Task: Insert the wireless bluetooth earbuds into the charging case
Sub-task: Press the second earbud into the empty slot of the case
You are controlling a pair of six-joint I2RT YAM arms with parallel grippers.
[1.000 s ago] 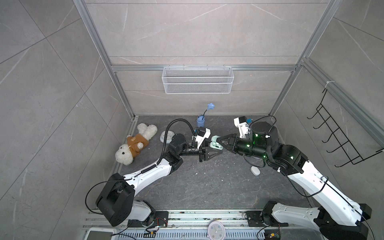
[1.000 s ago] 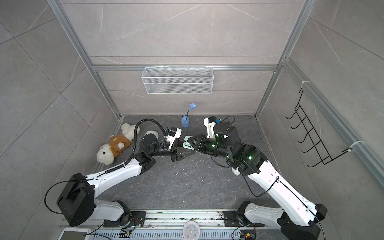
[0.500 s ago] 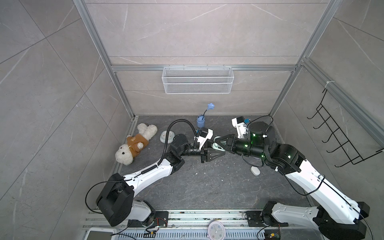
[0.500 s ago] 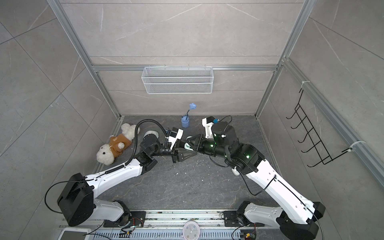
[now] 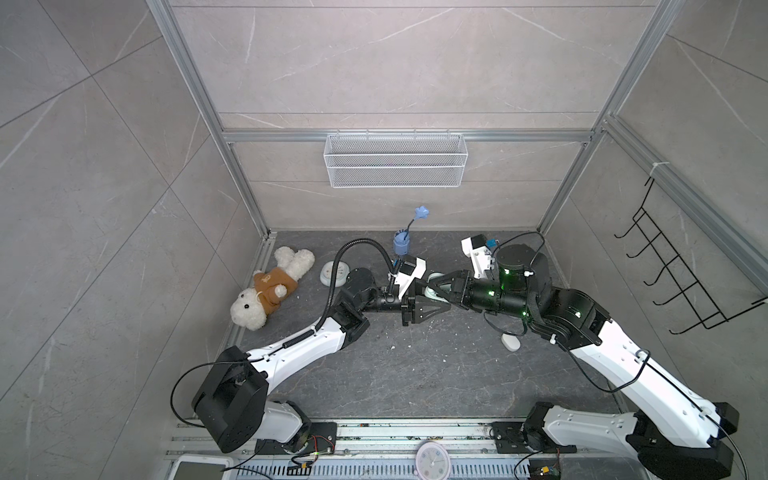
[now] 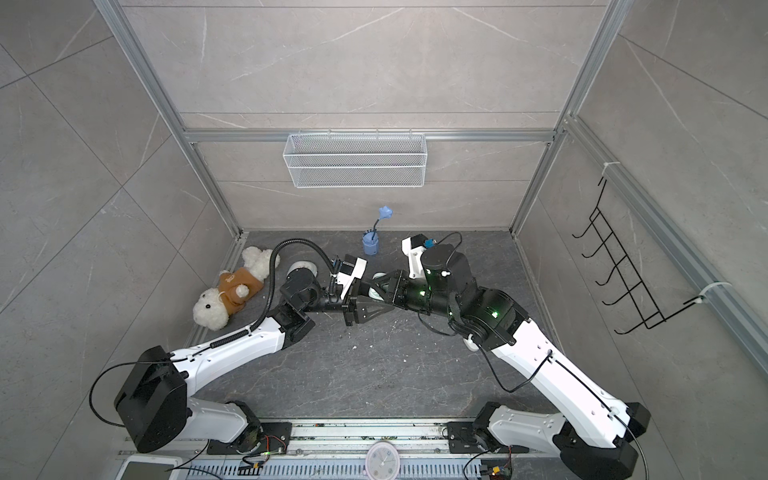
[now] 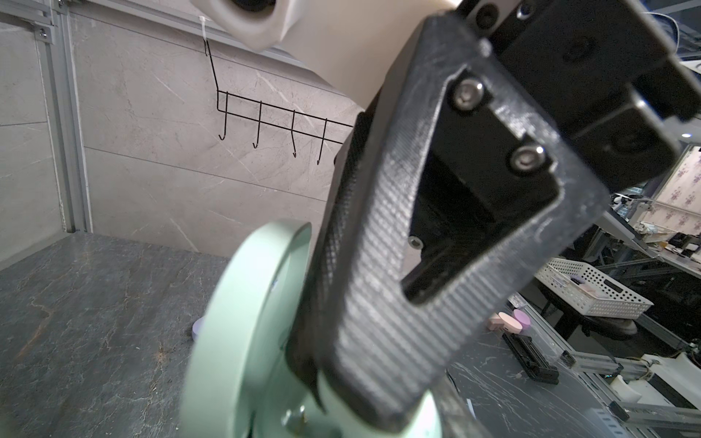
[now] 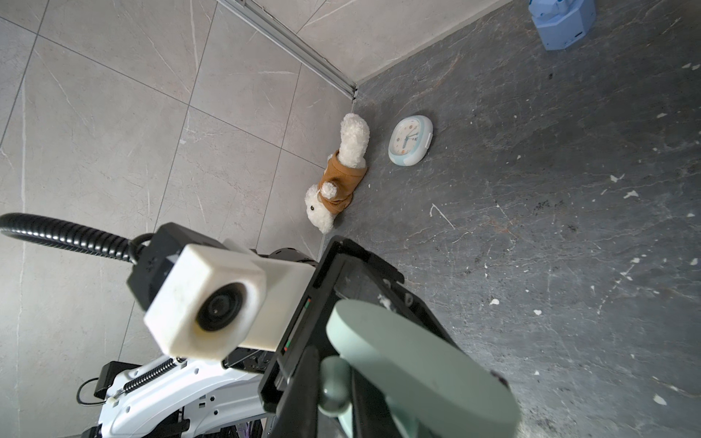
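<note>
A robotics lab test cell

Aluminium frame posts point(image 5: 195, 83) hold grey stone-look panels point(image 5: 395, 62) around a dark slab floor point(image 5: 415, 374). A metal rail point(image 5: 415, 430) along the bottom edge of both top views carries wiring. At the right of the left wrist view, workbenches point(image 7: 626, 231) and a white perforated tray point(image 7: 591, 294) stand beyond the cell.

White arms point(image 5: 299, 353) carry black joints point(image 5: 228, 399), ribbed black cable point(image 5: 330, 291), green lights point(image 5: 506, 272)

The left gripper point(image 6: 382, 307) and right gripper point(image 6: 380, 286) are flanking a mint-green charging case point(image 6: 375, 295). A plush dog point(image 6: 226, 297) is lying by the wall.
</note>
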